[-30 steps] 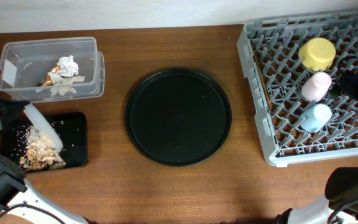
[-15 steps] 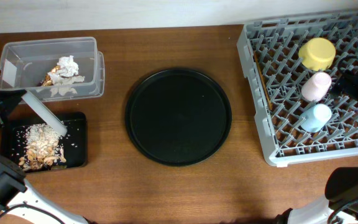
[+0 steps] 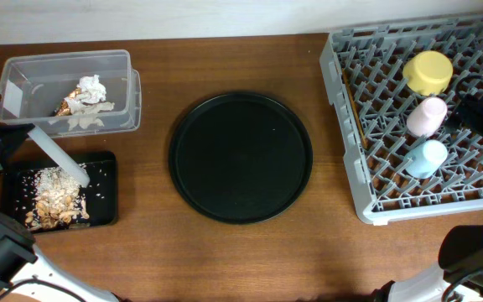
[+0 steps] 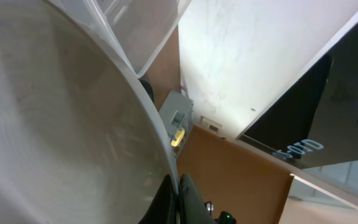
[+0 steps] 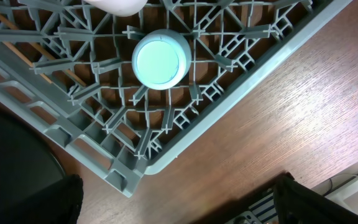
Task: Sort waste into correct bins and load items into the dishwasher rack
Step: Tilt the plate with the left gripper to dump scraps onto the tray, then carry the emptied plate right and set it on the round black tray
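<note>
My left claw (image 4: pixel 174 196) grips the tilted plate (image 3: pixel 58 156) at the left edge; the rack (image 3: pixel 352 126) lies right, under my wide-open right claw (image 5: pixel 179 190)

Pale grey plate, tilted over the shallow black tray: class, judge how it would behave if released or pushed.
Probably stiff: the plate shows no bend though the left hand pinches only its rim. Its smooth face suggests it could slip. Tilted over the shallow black tray, it would likely fall flat if released.

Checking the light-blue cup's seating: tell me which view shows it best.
Right wrist: the light-blue cup sits large and sharp, seen from above among the rack pegs. Overhead shows it small beside the pink cup; left wrist misses it.
</note>
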You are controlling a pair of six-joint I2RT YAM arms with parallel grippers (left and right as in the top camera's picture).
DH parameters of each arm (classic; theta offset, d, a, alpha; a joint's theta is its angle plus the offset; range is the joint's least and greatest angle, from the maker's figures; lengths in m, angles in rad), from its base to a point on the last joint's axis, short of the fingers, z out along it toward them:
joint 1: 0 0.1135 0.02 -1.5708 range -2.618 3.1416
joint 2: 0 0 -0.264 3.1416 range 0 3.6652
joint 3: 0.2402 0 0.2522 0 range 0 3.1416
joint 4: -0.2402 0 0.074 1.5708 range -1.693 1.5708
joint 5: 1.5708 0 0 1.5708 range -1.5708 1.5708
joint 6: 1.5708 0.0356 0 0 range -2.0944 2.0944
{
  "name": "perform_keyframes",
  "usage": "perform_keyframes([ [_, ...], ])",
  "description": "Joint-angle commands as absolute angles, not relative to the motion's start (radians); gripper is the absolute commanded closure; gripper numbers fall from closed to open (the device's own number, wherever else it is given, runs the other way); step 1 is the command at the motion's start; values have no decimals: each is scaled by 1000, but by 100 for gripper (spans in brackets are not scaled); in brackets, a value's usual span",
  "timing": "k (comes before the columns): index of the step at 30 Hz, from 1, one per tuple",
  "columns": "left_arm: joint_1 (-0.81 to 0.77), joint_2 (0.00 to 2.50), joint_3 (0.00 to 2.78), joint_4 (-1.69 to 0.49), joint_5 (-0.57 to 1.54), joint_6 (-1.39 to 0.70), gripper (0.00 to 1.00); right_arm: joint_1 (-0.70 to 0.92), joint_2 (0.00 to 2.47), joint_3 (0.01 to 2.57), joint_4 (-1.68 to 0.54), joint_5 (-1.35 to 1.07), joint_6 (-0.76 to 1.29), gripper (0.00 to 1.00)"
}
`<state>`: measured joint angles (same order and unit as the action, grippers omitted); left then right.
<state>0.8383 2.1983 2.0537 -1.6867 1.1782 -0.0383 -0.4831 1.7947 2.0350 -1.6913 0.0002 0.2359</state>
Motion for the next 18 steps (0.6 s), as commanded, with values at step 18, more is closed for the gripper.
perform_keyframes([
  [18,608,1971,1990,-1689,1103,-35,99,-485,1790,2032,-1691,12,245,2],
])
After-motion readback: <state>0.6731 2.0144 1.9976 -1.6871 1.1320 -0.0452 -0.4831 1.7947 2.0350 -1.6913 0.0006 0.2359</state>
